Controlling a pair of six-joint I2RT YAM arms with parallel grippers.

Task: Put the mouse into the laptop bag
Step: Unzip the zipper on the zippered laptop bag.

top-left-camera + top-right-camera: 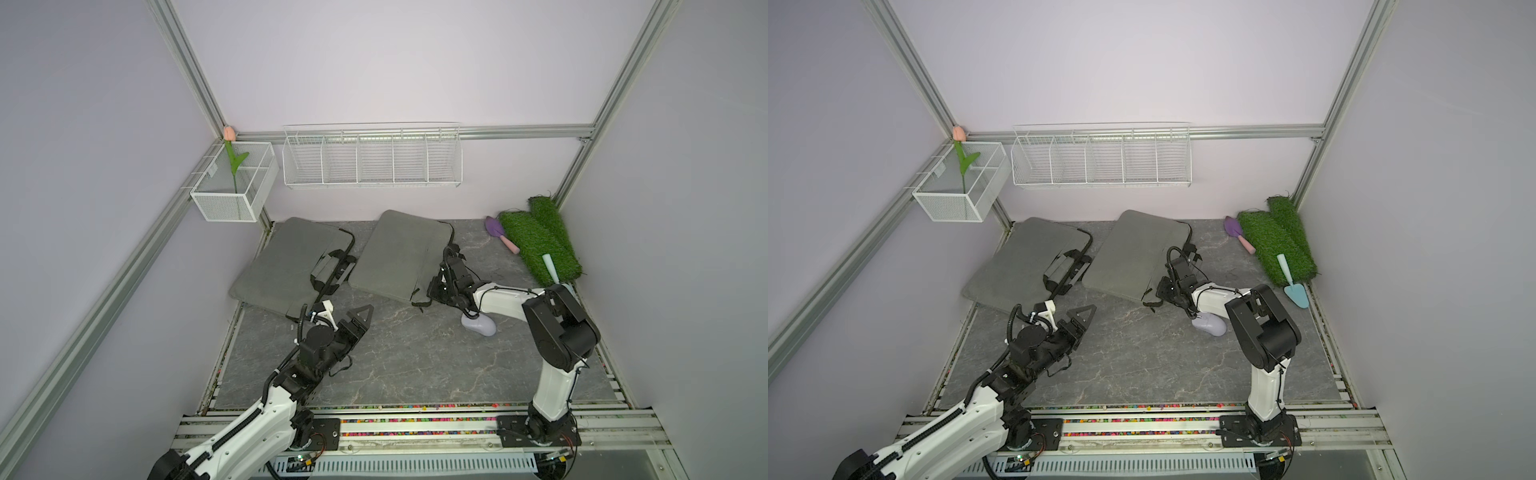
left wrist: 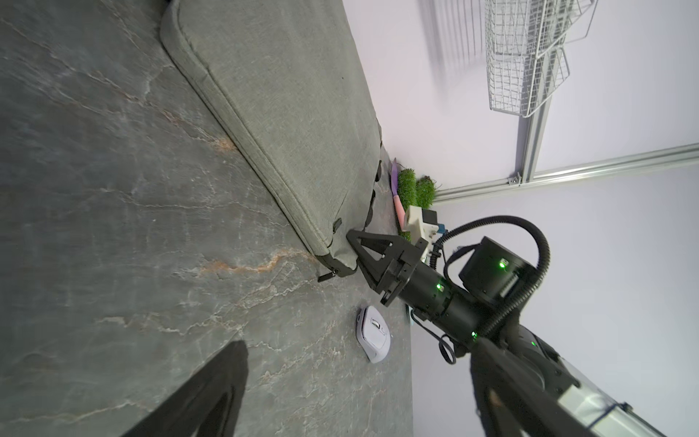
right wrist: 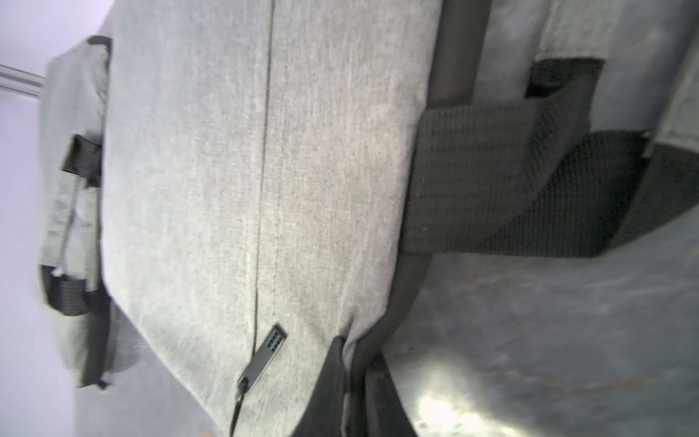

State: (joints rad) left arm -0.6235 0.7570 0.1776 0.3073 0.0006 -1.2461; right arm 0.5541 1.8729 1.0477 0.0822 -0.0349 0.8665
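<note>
1. Left gripper (image 1: pixel 345 313): raised above the table (image 1: pixel 395 365) at the near left. Jaws spread wide, holding nothing.
2. Mouse (image 1: pixel 480 325): lies flat on the table beneath the right forearm, near the front right corner of the laptop bag (image 1: pixel 395 253). It is outside the bag and not touching it.
3. Right gripper (image 1: pixel 432 293): jaws closed at that corner. In the right wrist view they appear to pinch the bag's dark edge trim, but blur hides how much fabric is caught.
4. Second bag (image 1: pixel 286 266): lies flat just left of the laptop bag.
5. Turf rolls (image 1: pixel 540 245): far right corner.
</note>
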